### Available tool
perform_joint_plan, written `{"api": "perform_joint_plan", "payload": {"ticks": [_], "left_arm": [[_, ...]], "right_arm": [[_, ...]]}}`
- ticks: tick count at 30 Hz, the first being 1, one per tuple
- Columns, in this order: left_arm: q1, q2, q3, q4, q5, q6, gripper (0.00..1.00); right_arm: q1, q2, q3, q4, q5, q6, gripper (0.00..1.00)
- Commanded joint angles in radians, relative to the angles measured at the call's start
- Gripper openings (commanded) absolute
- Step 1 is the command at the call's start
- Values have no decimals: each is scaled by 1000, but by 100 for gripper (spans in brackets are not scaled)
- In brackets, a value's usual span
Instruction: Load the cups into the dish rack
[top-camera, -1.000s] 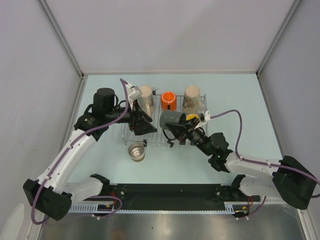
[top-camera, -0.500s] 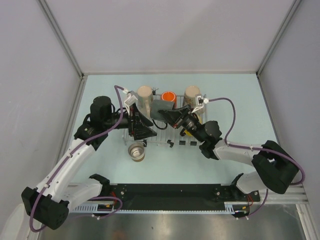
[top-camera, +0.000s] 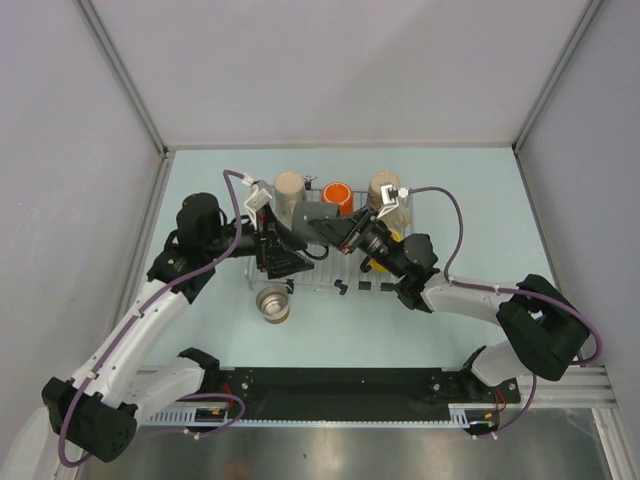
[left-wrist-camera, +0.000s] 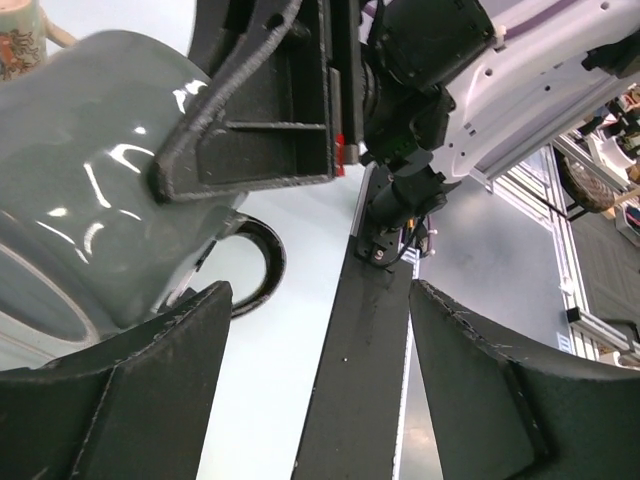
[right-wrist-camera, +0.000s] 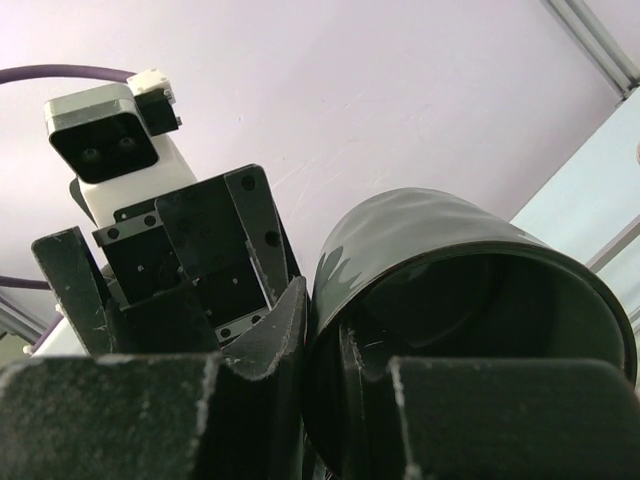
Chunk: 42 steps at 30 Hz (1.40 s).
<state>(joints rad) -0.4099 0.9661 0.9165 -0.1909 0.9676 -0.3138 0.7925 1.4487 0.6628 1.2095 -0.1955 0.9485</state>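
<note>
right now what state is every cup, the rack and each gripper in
dish rack: flat on the table
dark grey mug: held over the rack, tipped sideways
right gripper: shut on that mug's rim
left gripper: open, empty
steel cup: upright on the table
beige mugs: on the rack
orange mug: on the rack
yellow mug: mostly hidden under the right arm

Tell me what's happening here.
The right arm's fingers pinch the rim of a dark grey mug, holding it above the dish rack. The left arm's fingers are open right beside it, gripping nothing. Two beige mugs and an orange mug stand along the rack's far side; a steel cup sits just off its near edge.
</note>
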Motion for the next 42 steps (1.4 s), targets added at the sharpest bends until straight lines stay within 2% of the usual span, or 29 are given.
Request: {"api": "perform_joint_plan", "payload": {"ticks": [1,8,16,22,34,36,42], "left_arm": [[6,-46,21,2,75,-5,77],[5,-152,-8,64,140,-35,77],[6,-61,-38,59,39,-21,75],[6,-41,-70,105,-12,-83,75],[20,19,-27,186,-65,-208,75],[28,22,-22,246,-70,-232,74],[49,-3,-14,309,-64,-306,73]], "right_arm": [[-22,-54,101,386,-25,-7,0],[-42,-2,126,386,-30,15,0],[-36,-8,166,386,-55,29,0],[-35,-30,164,386,-68,24,0],[34,7,161,387,-108,42,0],[43,12,159,387,-114,53,0],[74,4,80,387,-98,58,0]]}}
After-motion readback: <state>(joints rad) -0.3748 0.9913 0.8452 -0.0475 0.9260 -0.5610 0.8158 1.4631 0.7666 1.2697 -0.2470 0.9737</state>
